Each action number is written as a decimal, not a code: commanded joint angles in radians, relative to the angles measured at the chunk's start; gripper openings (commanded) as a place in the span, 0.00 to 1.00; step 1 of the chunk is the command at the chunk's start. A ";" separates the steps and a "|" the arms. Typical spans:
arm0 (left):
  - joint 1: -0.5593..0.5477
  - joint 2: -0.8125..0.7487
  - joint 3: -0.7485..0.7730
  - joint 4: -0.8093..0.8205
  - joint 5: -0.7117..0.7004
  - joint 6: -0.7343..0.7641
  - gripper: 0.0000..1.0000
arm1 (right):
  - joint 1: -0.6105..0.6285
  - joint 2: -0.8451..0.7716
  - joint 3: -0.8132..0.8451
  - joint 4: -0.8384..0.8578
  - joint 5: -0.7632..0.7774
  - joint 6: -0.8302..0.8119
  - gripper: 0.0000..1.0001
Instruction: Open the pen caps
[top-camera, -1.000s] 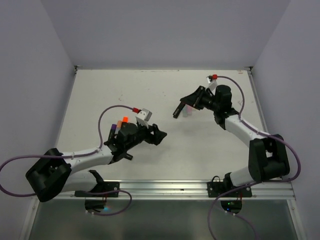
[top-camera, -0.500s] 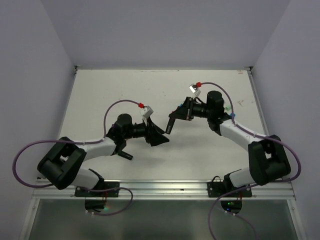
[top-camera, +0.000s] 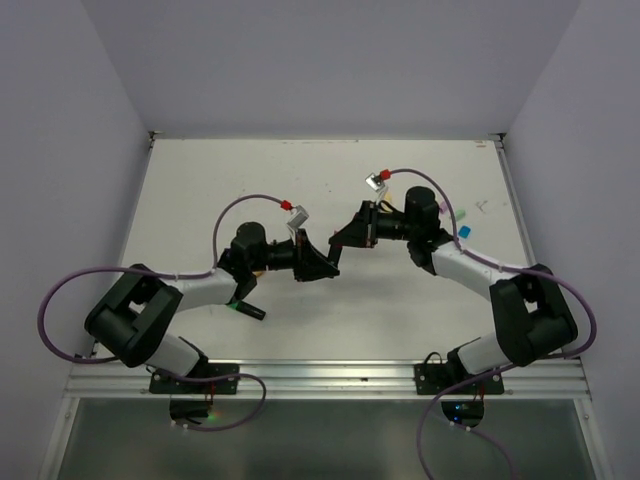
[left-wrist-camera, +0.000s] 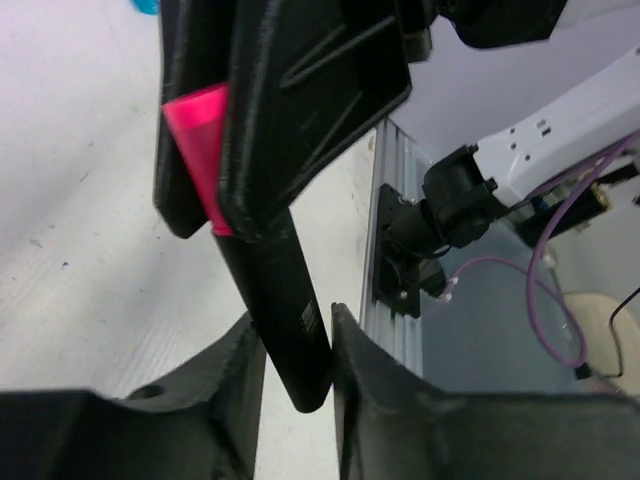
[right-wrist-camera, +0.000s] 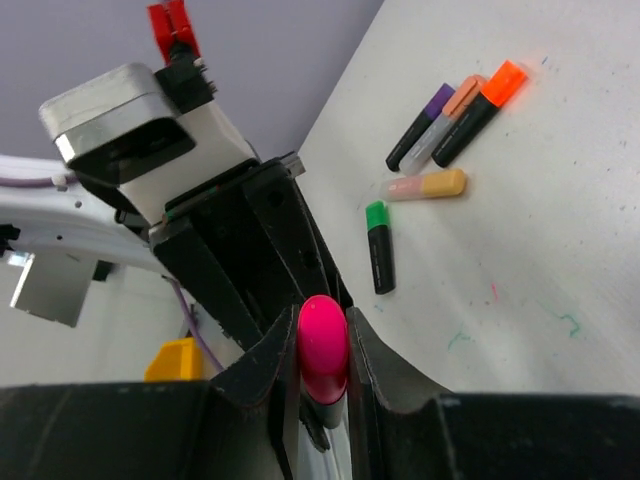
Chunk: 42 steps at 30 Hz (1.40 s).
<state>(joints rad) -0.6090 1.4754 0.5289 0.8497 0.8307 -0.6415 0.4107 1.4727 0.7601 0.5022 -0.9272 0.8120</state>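
Cap mostly behind right gripper

Overhead view above table; two facing wrist close-ups, same pen in both.

White-and-black jointed left arm and matching right arm both stretched inward, tips meeting between them, black two-finger right gripper clamped on a pink plastic cap, black two-finger left gripper pinching its black pen barrel
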 joint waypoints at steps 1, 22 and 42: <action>0.002 0.006 0.040 0.057 0.018 -0.023 0.24 | 0.005 0.000 -0.011 0.079 -0.021 0.013 0.00; -0.080 -0.136 -0.008 -0.230 -0.470 0.066 0.00 | 0.083 -0.071 0.157 -0.365 0.731 -0.083 0.00; -0.123 0.289 0.395 -0.403 -0.667 0.029 0.00 | -0.381 0.035 0.243 -0.926 1.048 -0.335 0.00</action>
<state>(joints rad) -0.7212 1.7370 0.8753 0.4610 0.1734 -0.6170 0.0360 1.4796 0.9630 -0.3702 0.0235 0.5194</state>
